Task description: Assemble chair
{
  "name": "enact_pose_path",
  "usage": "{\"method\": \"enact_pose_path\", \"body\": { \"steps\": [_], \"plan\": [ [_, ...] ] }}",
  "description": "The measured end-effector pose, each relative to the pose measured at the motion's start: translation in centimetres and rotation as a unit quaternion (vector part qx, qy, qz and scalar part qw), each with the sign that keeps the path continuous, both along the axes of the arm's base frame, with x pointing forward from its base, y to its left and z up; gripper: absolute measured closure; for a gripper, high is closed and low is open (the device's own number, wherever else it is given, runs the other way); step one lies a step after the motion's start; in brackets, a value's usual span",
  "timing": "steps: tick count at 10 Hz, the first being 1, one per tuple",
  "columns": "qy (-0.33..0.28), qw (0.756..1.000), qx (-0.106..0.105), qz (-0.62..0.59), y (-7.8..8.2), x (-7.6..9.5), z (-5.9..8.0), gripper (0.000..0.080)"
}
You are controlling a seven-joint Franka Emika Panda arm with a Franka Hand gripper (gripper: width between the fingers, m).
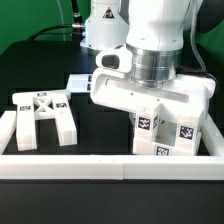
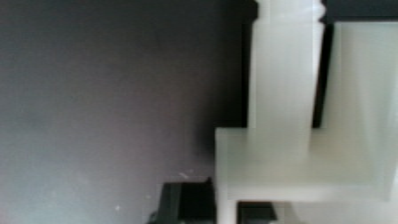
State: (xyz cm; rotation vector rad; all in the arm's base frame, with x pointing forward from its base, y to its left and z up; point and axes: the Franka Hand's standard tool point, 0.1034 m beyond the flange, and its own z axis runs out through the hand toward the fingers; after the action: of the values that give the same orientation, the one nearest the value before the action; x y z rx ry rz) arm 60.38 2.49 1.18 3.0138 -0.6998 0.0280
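The chair is in loose white parts with marker tags. A leg frame [image 1: 40,115] lies flat at the exterior view's left. A cluster of tagged chair pieces [image 1: 165,135] stands at the exterior view's right, against the front wall. My gripper [image 1: 148,112] is low over this cluster, its fingertips hidden by the cluster. In the wrist view, a blurred white chair piece [image 2: 285,110] fills the right half of the frame close up. My gripper [image 2: 228,206] has two dark fingers [image 2: 187,203] with a narrow strip of that white piece between them, so it looks shut on it.
A low white border wall [image 1: 100,166] runs along the front and the exterior view's left side of the black table. The marker board [image 1: 80,82] lies at the back behind the arm. Bare black table [image 1: 100,125] lies between the leg frame and the cluster.
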Motion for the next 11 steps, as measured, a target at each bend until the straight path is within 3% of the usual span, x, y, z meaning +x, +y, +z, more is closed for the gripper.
{"method": "enact_pose_path", "body": {
  "steps": [3, 7, 9, 11],
  "plan": [
    [-0.005, 1.000, 0.005, 0.010, 0.0, 0.2, 1.7, 0.0764],
    [0.003, 0.999, 0.022, 0.032, -1.1, 0.5, 6.4, 0.0764],
    [0.015, 0.999, 0.023, 0.030, -1.2, 0.1, 6.1, 0.0764],
    [0.066, 0.997, 0.032, 0.028, -1.6, -0.6, 6.1, 0.0764]
  ]
}}
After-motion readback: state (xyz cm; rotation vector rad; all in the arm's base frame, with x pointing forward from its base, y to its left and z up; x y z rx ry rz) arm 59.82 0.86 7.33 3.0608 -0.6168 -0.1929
